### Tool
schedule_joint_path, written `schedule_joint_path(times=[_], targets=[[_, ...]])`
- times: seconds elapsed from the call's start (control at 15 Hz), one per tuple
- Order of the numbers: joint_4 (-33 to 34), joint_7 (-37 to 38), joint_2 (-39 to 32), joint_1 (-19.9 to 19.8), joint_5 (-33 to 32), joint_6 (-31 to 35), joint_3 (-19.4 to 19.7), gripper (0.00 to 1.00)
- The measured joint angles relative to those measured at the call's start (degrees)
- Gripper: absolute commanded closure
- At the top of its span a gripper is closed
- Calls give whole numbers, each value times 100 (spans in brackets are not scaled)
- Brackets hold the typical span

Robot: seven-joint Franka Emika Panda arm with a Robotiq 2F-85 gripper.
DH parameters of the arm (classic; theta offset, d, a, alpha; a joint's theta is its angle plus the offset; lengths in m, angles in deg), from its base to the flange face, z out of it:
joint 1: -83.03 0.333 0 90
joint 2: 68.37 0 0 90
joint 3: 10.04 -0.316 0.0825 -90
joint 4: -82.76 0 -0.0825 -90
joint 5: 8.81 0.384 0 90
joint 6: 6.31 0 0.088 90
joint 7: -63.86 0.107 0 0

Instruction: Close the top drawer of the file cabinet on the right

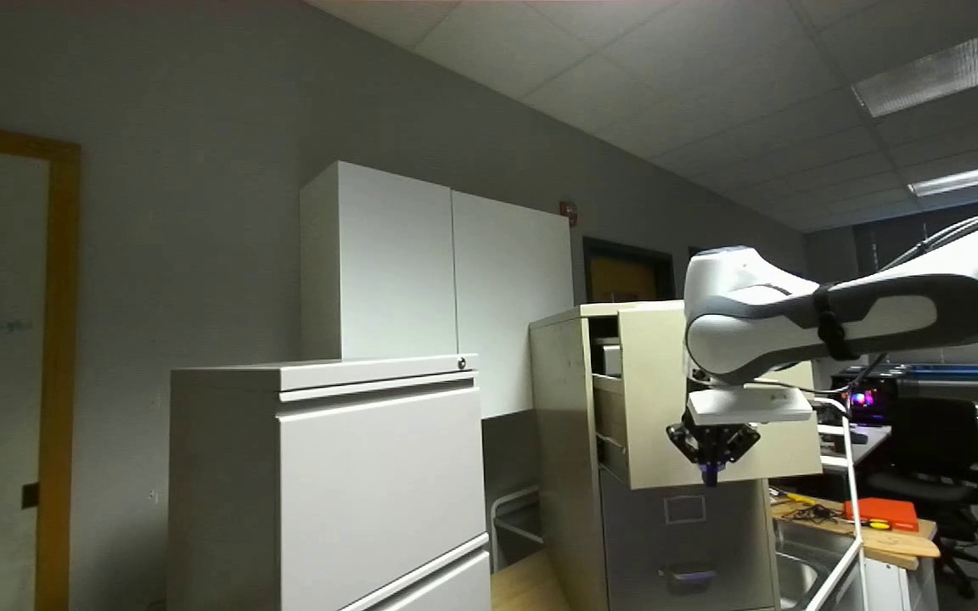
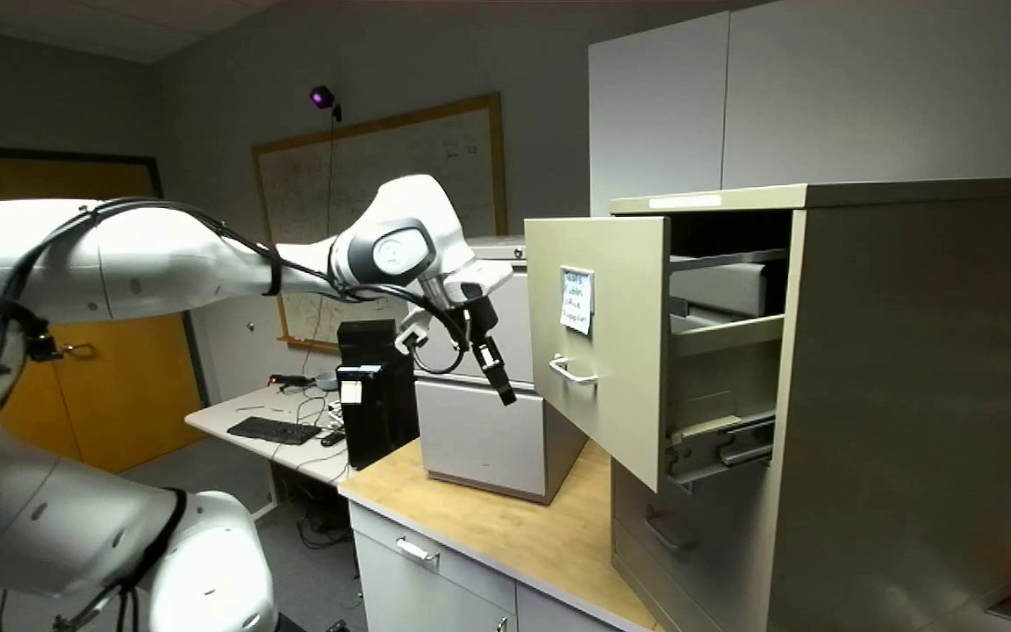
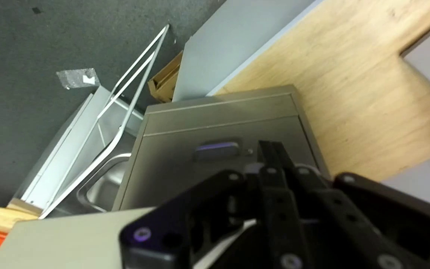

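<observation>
The top drawer (image 2: 624, 333) is jutting from the file cabinet (image 2: 909, 395), which is rising by the front edge of the counter (image 2: 470, 518). Near the drawer but apart from it, the pincer (image 2: 506, 397) is hanging with its jaws together. A light-grey cabinet (image 2: 481, 439) is standing near the counter's left edge in an exterior view; in the wrist view, a white frame (image 3: 126, 117) and a sink (image 3: 105, 188) are sitting beside the file cabinet.
</observation>
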Motion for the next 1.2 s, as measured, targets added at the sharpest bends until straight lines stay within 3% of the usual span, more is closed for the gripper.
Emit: schedule_joint_path(times=[0.4,0.8,1.2], targets=[[-101,795,44,-858,-550,1147,45,100],[-407,1676,309,-1413,-815,1549,38,100],[-586,1940,814,-2045,-889,1740,65,100]])
